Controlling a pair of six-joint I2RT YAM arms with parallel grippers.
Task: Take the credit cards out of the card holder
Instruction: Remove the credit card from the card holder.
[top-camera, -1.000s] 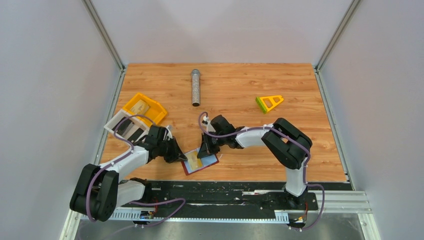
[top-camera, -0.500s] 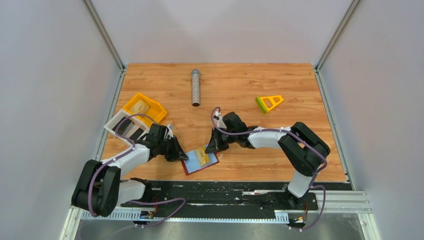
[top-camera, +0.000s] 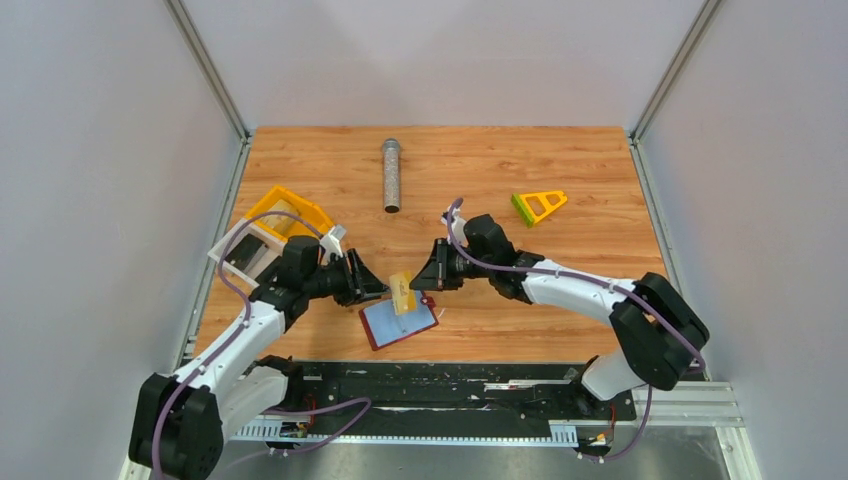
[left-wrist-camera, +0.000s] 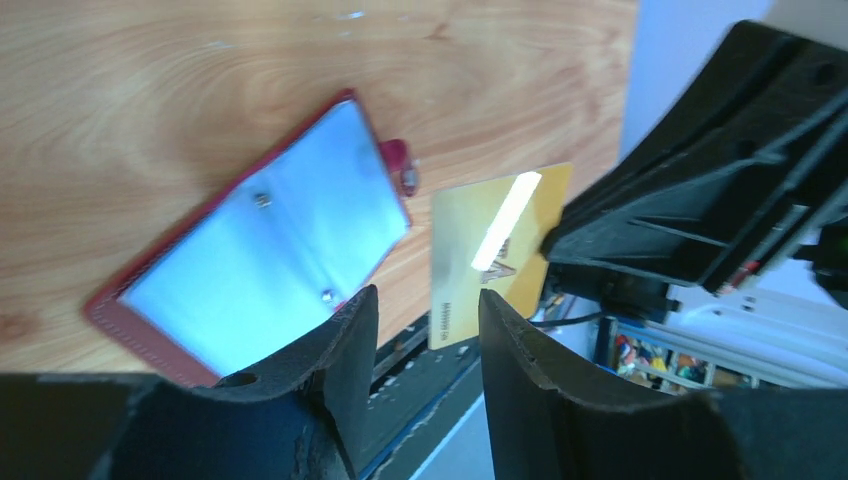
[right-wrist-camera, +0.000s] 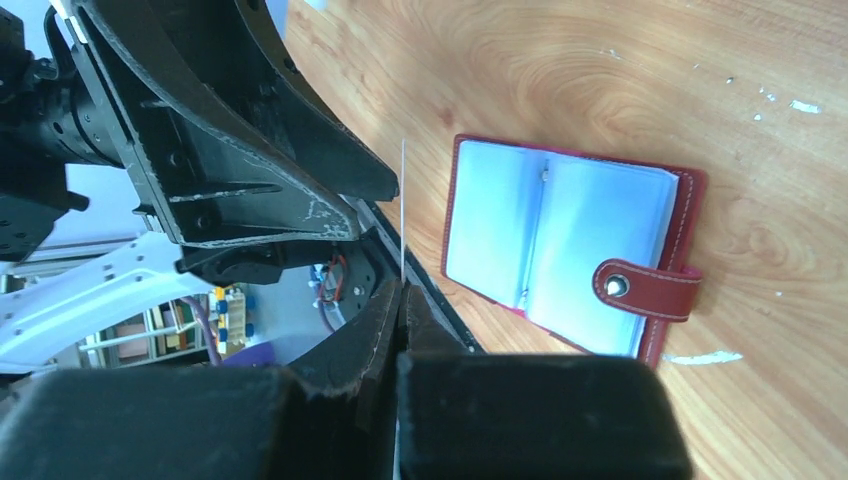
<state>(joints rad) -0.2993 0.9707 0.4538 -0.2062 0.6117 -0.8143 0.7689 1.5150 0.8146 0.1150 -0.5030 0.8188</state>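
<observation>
We are now holding the gold card (top-camera: 403, 293) clear of the card holder (top-camera: 398, 322), which is lying open on the table (top-camera: 560, 170) just below our right pincer (top-camera: 418, 283). That pincer is pinching the card's edge tight. Our left pincer (top-camera: 372, 287) is spreading apart, empty, having let go of the card holder. So one card is out.

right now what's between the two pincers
The tan-gold credit card, held by the right pincer, stands just short of the open left pincer; top view shows it.
</observation>
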